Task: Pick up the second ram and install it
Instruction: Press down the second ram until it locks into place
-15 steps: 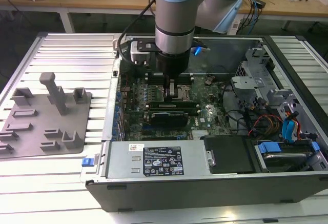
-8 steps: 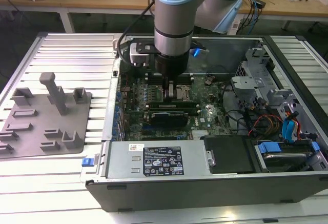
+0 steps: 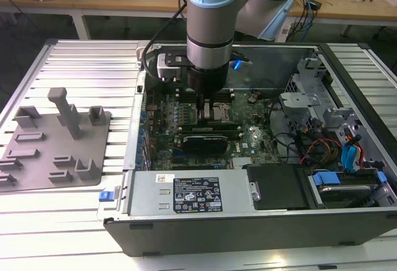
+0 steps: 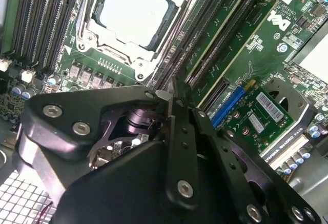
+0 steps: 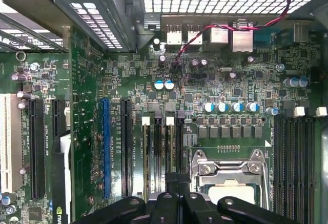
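My gripper (image 3: 208,105) reaches down into the open computer case (image 3: 248,227), over the motherboard. In both wrist views its black fingers are shut together, tips (image 5: 171,179) down on the memory slots beside the processor socket (image 5: 230,183). The second ram (image 5: 167,149) shows as a thin greenish strip, edge up, in the white-clipped slot that runs under the tips. I cannot tell whether the fingers clamp it or rest on it. In the second wrist view the joined tips (image 4: 170,97) sit by the socket (image 4: 133,14) corner.
Another thin stick (image 5: 149,149) stands in a nearby white-clipped slot. A grey holder plate (image 3: 56,141) with upright pegs lies on the ribbed table at the exterior view's left. The power supply (image 3: 192,193), drive cage (image 3: 310,91) and loose cables (image 3: 316,147) crowd the case.
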Robot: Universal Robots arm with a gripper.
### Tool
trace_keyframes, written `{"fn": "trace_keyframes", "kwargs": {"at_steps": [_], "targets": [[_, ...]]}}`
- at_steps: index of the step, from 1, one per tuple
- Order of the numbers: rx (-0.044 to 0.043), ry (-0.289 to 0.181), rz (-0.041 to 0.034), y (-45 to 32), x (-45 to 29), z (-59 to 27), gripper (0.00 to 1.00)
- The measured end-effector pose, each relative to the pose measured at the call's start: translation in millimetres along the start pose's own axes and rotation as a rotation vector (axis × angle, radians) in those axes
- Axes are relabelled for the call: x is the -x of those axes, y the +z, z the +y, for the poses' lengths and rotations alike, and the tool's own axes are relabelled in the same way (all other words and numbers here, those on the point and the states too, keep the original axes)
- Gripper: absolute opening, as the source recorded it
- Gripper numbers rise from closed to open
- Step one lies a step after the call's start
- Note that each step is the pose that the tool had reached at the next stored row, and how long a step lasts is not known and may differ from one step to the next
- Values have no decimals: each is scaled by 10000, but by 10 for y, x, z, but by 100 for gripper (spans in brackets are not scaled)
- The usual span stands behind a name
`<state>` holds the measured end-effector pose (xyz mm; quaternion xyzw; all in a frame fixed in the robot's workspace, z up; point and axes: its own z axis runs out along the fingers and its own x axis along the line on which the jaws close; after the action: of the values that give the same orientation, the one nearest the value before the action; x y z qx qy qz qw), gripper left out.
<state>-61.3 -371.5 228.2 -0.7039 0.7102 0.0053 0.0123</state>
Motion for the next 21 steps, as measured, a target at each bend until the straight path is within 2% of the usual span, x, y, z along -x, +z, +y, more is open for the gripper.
{"fn": "trace_keyframes", "kwargs": {"at_steps": [2,3,5,7,13,14,15,16,18,21], "targets": [[-10,0,-18,-13,3,-2,8],[-6,0,-10,-73,4,-2,8],[-3,-1,-6,-134,4,-2,8],[-2,0,-4,-252,7,-3,8],[0,-2,0,-274,7,-30,8],[-1,1,-2,-273,8,-102,8],[-2,1,-3,-271,10,-234,8],[-2,-1,-3,-270,10,-318,8],[-2,0,-3,-301,11,-337,8],[-2,-1,-4,-308,11,-338,8]]}}
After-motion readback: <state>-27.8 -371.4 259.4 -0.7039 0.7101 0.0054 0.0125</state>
